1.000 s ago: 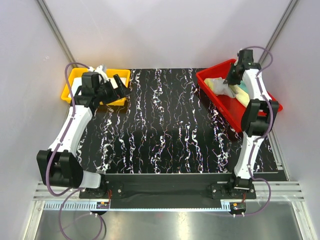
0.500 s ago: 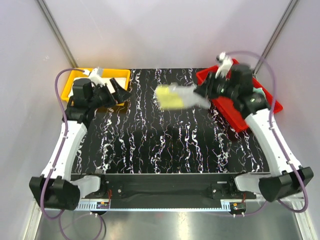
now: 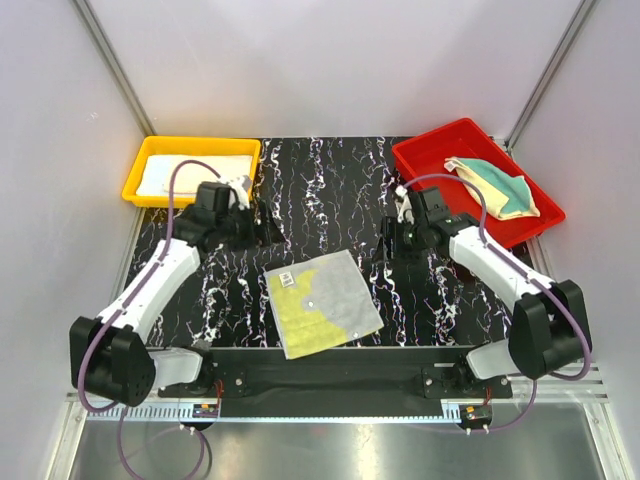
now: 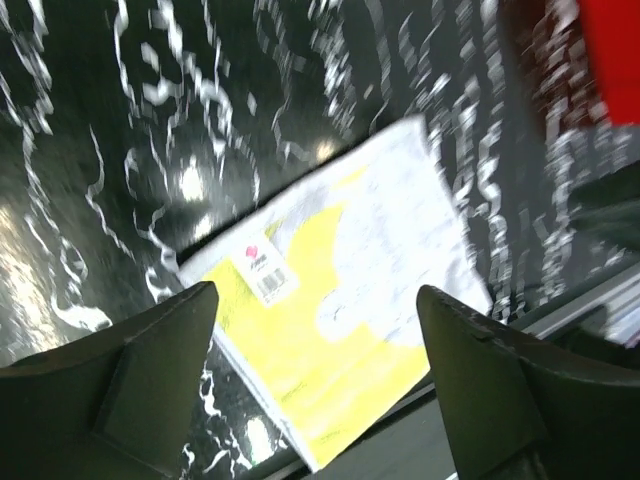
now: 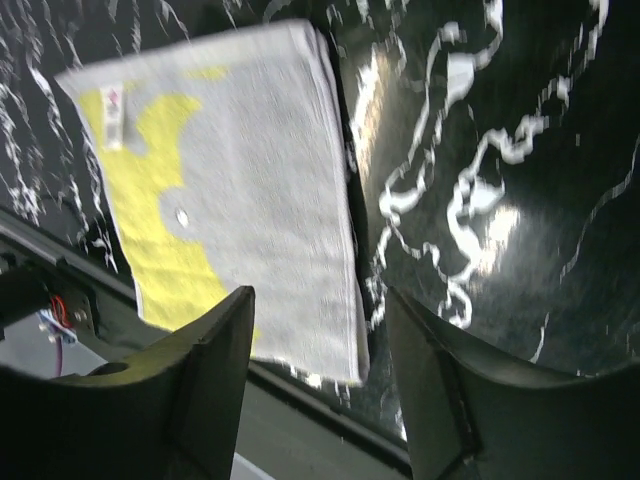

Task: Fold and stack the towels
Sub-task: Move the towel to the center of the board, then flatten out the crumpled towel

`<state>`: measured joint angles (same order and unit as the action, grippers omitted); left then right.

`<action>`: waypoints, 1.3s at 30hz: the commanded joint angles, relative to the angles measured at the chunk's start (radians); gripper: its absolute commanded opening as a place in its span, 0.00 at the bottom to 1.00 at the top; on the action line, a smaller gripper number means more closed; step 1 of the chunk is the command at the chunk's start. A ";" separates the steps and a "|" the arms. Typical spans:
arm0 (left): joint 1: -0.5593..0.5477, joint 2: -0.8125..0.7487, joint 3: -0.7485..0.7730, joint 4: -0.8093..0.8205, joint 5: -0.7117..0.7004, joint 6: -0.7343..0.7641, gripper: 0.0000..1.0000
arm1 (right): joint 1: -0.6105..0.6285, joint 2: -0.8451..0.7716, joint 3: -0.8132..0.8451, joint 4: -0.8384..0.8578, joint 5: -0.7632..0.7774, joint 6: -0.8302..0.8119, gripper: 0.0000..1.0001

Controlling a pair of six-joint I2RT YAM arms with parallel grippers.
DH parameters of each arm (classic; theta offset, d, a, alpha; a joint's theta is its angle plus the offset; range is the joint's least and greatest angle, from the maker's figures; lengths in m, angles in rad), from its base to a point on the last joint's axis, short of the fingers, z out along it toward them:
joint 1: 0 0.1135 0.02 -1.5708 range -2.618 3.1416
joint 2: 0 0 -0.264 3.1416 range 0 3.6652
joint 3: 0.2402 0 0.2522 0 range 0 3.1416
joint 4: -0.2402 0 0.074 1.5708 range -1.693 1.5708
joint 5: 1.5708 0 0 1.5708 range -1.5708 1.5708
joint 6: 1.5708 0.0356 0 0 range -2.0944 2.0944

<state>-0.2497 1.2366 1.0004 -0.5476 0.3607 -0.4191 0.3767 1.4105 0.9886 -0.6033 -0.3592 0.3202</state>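
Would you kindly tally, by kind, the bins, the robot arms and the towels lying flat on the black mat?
Bins: 2 (yellow bin, red bin)
Robot arms: 2 (left arm, right arm)
Towels on the black mat: 1 (yellow-and-white towel)
Total: 5

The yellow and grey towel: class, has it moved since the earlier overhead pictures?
Yes. The yellow and grey towel has left the red tray at the far right and now lies spread on the table, toward the near edge.
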 commanded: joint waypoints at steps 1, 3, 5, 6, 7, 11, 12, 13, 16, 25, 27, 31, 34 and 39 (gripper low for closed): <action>-0.036 0.020 -0.057 -0.002 -0.112 -0.027 0.84 | 0.004 0.053 0.036 0.127 -0.009 0.019 0.62; -0.036 0.018 -0.123 0.038 -0.159 -0.073 0.82 | 0.011 0.141 0.059 0.178 -0.018 0.014 0.61; -0.034 0.023 -0.176 0.073 -0.161 -0.108 0.78 | 0.030 0.208 0.102 0.226 -0.024 -0.026 0.53; -0.034 0.029 -0.192 0.119 -0.146 -0.119 0.77 | 0.037 0.270 0.149 0.244 -0.021 -0.039 0.48; -0.034 0.035 -0.206 0.144 -0.131 -0.128 0.73 | 0.044 0.303 0.177 0.249 -0.029 -0.065 0.40; -0.037 0.075 -0.253 0.238 -0.052 -0.153 0.66 | 0.056 0.459 0.300 0.278 -0.101 -0.095 0.39; -0.037 0.101 -0.253 0.241 -0.037 -0.152 0.66 | 0.057 0.513 0.318 0.272 -0.107 -0.101 0.39; -0.040 0.115 -0.253 0.239 -0.037 -0.150 0.65 | 0.056 0.537 0.337 0.264 -0.107 -0.116 0.40; -0.042 0.153 -0.261 0.239 -0.051 -0.138 0.63 | 0.062 0.605 0.386 0.246 -0.113 -0.135 0.42; -0.054 0.256 -0.270 0.287 -0.037 -0.158 0.55 | 0.068 0.598 0.344 0.273 -0.136 -0.124 0.17; -0.059 0.267 -0.258 0.305 -0.019 -0.161 0.45 | 0.067 0.561 0.334 0.258 -0.107 -0.115 0.05; -0.060 0.279 -0.163 0.269 0.006 -0.135 0.01 | 0.068 0.449 0.370 0.191 0.029 -0.099 0.00; -0.059 0.253 -0.039 0.160 -0.025 -0.104 0.00 | 0.068 0.346 0.453 0.107 0.113 -0.112 0.00; -0.059 0.227 0.174 -0.001 -0.034 -0.047 0.21 | 0.068 0.211 0.614 0.039 0.155 -0.159 0.00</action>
<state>-0.3080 1.5135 1.0428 -0.4648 0.3176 -0.5190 0.4377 1.7428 1.4906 -0.5377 -0.2741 0.2016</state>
